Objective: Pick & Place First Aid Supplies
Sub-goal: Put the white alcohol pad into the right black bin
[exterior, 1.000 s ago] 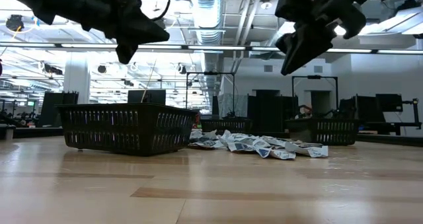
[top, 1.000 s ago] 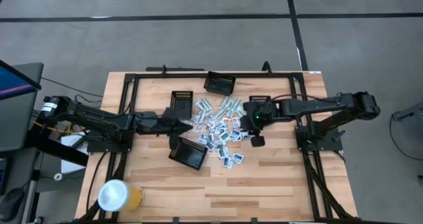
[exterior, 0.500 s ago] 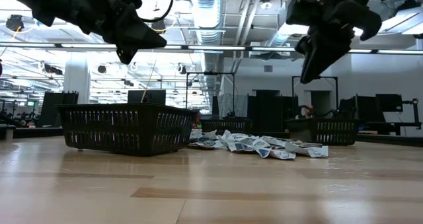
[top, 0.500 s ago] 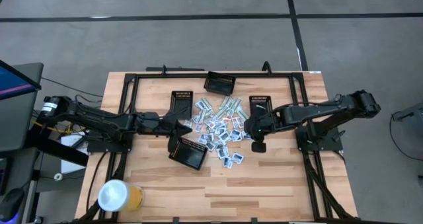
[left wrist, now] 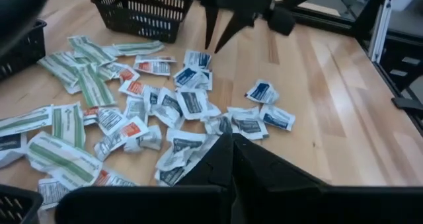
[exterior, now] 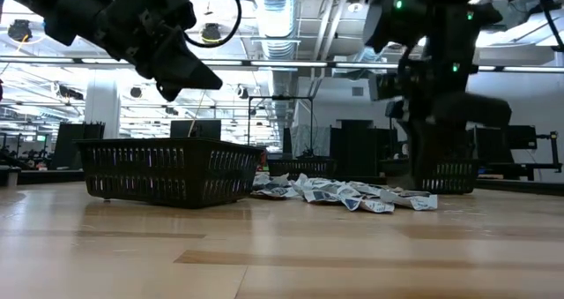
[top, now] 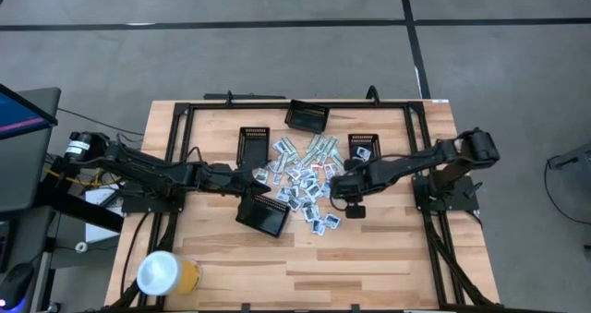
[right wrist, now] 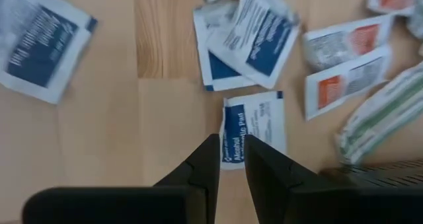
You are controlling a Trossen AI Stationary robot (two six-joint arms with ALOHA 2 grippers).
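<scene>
Up in the high view, the first aid supplies (top: 303, 186) lie in a loose pile near the middle of the wooden tabletop (top: 379, 258). Four black mesh trays (top: 261, 213) sit around the pile. The left gripper (top: 263, 180) is at the pile's left side with its fingers closed and nothing held. The right gripper (top: 334, 188) is over the pile's right side. A yellow cup (top: 166, 273) stands near the front left corner of the tabletop.

Down in the low view, the pile of supplies (exterior: 339, 193) lies flat on the wood, with a big tray (exterior: 167, 171) to its left. Both arms hang above the table.

Next, the left wrist view shows the left gripper's fingers (left wrist: 218, 161) pressed together, empty, above the near edge of the pile. The white packets with blue or red marks (left wrist: 192, 102) and the green-white strips (left wrist: 92, 88) are spread out past them.

Last, the right wrist view shows the right gripper (right wrist: 231, 159) with a small gap between its fingers. They are just over a white and blue alcohol pad packet (right wrist: 254, 126) lying on the wood. It is not gripping the packet. More packets (right wrist: 261, 39) lie close by.
</scene>
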